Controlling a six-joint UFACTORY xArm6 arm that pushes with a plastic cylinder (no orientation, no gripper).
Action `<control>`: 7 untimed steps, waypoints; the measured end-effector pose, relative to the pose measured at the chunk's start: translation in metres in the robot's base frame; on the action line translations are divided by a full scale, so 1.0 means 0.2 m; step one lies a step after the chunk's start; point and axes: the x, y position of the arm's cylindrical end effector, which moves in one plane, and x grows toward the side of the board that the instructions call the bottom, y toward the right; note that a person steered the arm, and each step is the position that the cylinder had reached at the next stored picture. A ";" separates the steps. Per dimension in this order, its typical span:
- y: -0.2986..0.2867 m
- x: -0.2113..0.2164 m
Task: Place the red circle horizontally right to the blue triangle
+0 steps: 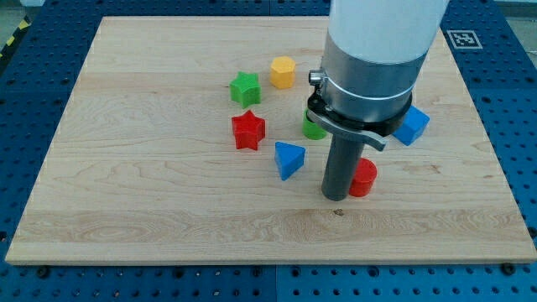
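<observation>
step: nudging red circle [363, 178] into place | my tip [336, 198] touches its left side, blue triangle [289, 158] further left | no jaws, just a rod | next: tiny push up, circle sits a bit low

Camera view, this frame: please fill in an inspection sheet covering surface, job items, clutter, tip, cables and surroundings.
Surface: wooden board, flat, lying on a blue perforated table.
Job's things: red circle sits to the view's right of the blue triangle, slightly lower; they are apart.
Clutter: red star, green star, yellow hexagon, a blue block at the view's right, and a green block partly hidden behind the arm.
Tip: my tip stands beside the red circle's left edge, between it and the blue triangle; contact looks likely but is not certain.
Cables: nothing seen.
Surroundings: a black-and-white marker tag at the view's top right.
</observation>
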 end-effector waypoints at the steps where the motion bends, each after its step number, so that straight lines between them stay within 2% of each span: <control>1: 0.05 0.00; 4: 0.16 -0.05; 5: 0.16 -0.01; 6: 0.27 0.17; 7: 0.64 0.19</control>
